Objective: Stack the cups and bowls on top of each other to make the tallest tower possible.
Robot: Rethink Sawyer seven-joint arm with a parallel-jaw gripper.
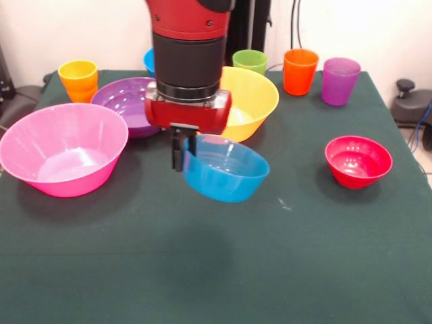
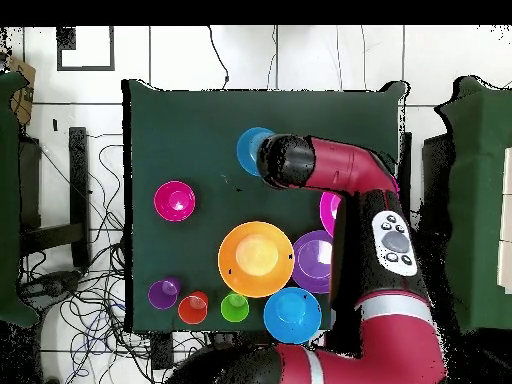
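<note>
The tool [image 1: 183, 150] is closed on the left rim of the medium blue bowl [image 1: 226, 169], holding it tilted above the green worktop [image 1: 223, 270]. At its 9 o'clock sits the pink bowl [image 1: 64, 156], at 3 o'clock the red bowl [image 1: 358, 160], at 12 o'clock the orange bowl [image 1: 253, 98].

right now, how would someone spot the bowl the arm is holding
Follow the red arm down to its gripper over the middle of the green table. The medium blue bowl hangs there by its rim, tilted; every other bowl sits flat on the cloth.
</note>
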